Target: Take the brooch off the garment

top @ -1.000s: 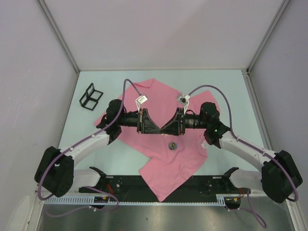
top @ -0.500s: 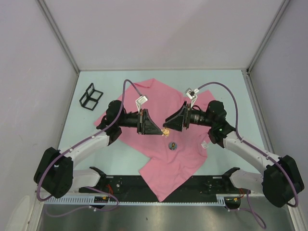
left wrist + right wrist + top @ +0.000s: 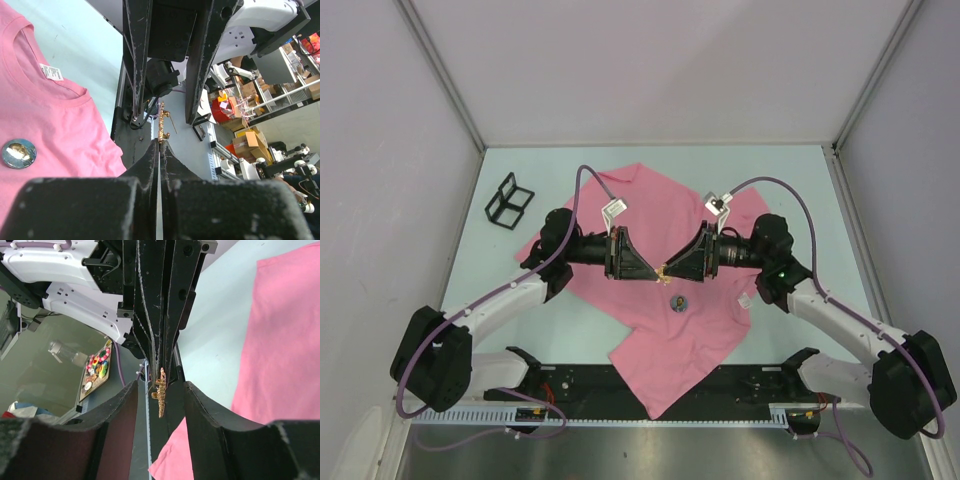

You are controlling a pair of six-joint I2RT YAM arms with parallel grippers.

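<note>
A small gold brooch [image 3: 161, 122] hangs in the air above the pink garment [image 3: 660, 345], pinched at one end by my left gripper [image 3: 160, 142], which is shut on it. In the top view the brooch [image 3: 663, 270] sits between the two gripper tips, my left gripper [image 3: 656, 273] reaching in from the left. My right gripper [image 3: 160, 385] faces it from the other side, open. Its fingers [image 3: 120, 415] stand to either side of the brooch [image 3: 161, 399] without touching it. From above, the right gripper [image 3: 672, 267] nearly meets the left one.
A round button badge [image 3: 677, 302] lies pinned on the garment just below the grippers, and the left wrist view shows the badge [image 3: 18, 153] too. The shirt's white label [image 3: 51, 72] is at the collar. A black wire stand [image 3: 508, 200] sits at the back left.
The grippers met tip to tip, then the right one opened and drew back, leaving the brooch with the left. It has now moved in again, jaws part open, either side of the brooch.
</note>
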